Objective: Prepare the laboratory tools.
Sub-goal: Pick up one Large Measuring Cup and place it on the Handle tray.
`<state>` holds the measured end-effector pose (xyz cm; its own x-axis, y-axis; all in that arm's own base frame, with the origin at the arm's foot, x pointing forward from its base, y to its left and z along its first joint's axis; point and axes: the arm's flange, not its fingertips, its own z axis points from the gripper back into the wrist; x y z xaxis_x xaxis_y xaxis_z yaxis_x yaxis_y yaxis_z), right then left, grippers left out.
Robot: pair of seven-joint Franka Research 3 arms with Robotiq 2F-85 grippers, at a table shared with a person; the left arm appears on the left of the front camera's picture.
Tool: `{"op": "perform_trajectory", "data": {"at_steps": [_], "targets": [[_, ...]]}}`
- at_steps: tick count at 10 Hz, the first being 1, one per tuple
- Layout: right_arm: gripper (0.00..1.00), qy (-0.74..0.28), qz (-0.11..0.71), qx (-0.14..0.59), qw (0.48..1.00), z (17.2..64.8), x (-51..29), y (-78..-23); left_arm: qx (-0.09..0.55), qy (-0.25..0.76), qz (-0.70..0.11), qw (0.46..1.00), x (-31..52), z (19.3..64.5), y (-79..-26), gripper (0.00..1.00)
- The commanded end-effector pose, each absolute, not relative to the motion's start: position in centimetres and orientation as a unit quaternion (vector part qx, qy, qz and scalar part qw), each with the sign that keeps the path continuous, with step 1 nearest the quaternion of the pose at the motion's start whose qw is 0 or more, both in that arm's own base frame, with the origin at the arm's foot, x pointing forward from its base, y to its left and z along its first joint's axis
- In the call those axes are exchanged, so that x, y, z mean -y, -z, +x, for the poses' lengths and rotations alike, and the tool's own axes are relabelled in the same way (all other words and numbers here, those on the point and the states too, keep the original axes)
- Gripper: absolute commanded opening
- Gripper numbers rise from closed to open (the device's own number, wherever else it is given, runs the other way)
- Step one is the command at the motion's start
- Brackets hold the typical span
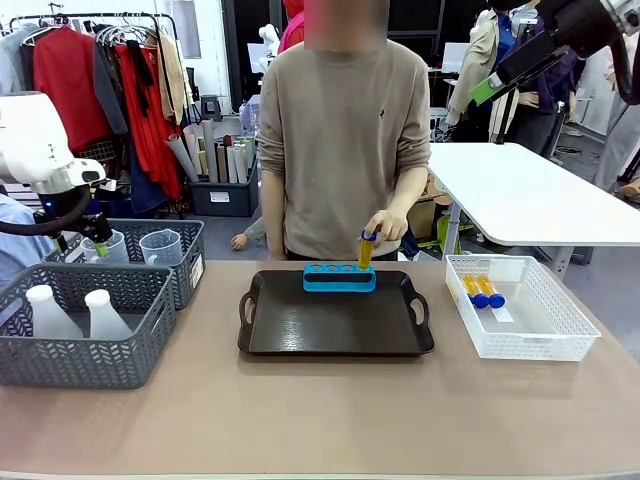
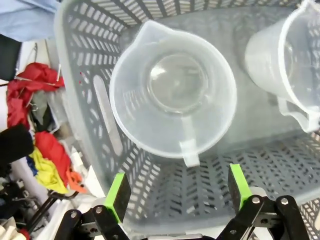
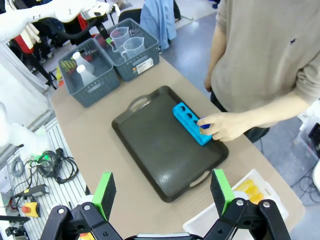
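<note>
Jaws wide, left gripper (image 2: 178,186) hangs over the beaker (image 2: 172,95) for grasping. Right gripper (image 3: 162,191), also wide, clears the hand (image 1: 388,224) seating a tube (image 1: 366,252).

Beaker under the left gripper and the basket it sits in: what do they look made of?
Measuring beaker: probably clear plastic, slightly frosted; the basket floor shows through it, handle moulded on. Grey basket: likely opaque matt plastic, with moulded slots in its walls.
</note>
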<state>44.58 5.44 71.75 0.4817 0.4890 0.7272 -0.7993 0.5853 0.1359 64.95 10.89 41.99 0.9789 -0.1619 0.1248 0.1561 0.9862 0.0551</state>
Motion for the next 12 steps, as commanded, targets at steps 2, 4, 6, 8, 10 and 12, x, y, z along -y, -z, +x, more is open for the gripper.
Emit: {"op": "perform_trajectory", "data": {"at_steps": [2,4,6,8,10,12], "targets": [[1.0,-0.39,0.239,0.331,0.825,44.5,-5.6,-71.8,0.068,0.086,0.021,0.994,-11.6,66.3,-40.5,1.0],[1.0,-0.39,0.239,0.331,0.825,44.5,-5.6,-71.8,0.072,0.075,0.014,0.994,-11.5,66.1,-39.1,1.0],[1.0,-0.39,0.239,0.331,0.825,44.5,-5.6,-71.8,0.084,0.075,0.031,0.993,-11.1,65.6,-37.5,0.89],[1.0,-0.39,0.239,0.331,0.825,44.5,-5.6,-71.8,0.092,0.076,0.029,0.992,-11.3,65.4,-37.6,0.49],[1.0,-0.39,0.239,0.331,0.825,44.5,-5.6,-71.8,0.098,0.074,0.031,0.992,-11.5,65.4,-37.9,0.1],[1.0,-0.39,0.239,0.331,0.825,44.5,-5.6,-71.8,0.099,0.074,0.031,0.992,-11.6,65.4,-38.0,0.0]]}}
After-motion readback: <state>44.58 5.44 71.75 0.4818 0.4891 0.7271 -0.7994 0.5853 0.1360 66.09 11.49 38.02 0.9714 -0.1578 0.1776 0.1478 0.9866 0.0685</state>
